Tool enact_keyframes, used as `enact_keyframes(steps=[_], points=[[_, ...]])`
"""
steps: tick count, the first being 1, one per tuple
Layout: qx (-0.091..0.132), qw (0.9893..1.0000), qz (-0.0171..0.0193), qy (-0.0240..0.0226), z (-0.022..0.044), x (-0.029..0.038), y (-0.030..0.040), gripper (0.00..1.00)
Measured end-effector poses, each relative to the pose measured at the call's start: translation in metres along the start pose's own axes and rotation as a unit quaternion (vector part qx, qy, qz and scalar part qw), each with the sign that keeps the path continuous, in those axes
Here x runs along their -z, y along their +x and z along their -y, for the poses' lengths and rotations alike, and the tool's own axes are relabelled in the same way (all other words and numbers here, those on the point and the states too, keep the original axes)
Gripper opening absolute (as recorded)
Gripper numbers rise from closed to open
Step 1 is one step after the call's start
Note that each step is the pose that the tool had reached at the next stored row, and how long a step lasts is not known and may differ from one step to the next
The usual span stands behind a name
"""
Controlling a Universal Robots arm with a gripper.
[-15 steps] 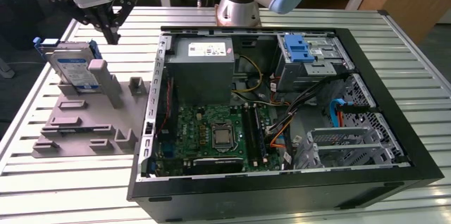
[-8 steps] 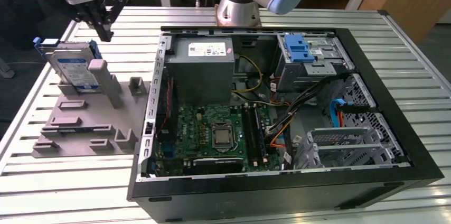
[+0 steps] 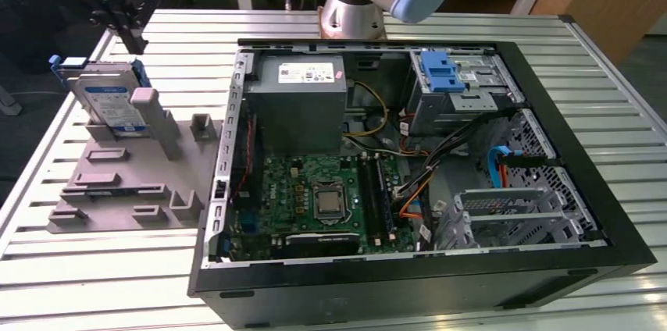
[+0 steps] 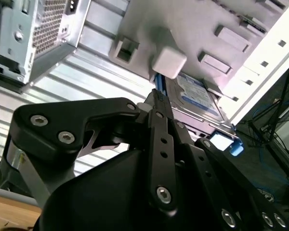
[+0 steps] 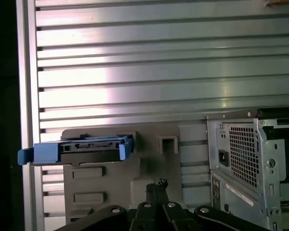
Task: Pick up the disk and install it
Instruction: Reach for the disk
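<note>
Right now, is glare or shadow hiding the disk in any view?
Exterior view: even light, the disk stands plainly lit in the grey holder. First wrist view: glare bands across the table, none on the disk. Second wrist view: the table's edge is blown out white, and the dark gripper covers part of the disk.

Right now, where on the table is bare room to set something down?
The bare table strip at the exterior view's lower left, between the grey holder and the table edge. Crowded inside the computer case and around the disk.
</note>
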State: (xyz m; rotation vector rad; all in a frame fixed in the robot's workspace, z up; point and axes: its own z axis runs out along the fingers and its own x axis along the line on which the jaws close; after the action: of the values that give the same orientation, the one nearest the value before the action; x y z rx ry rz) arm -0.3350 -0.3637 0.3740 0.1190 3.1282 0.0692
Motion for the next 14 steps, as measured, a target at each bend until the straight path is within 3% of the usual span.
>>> enact_keyframes(steps=[10,14], points=[[0.000,1.0000,-0.0009,0.0000,-0.0084,-0.0032,0.0418,0.11],[0.000,1.0000,-0.0059,0.0006,-0.0085,-0.0060,0.0561,0.11]])
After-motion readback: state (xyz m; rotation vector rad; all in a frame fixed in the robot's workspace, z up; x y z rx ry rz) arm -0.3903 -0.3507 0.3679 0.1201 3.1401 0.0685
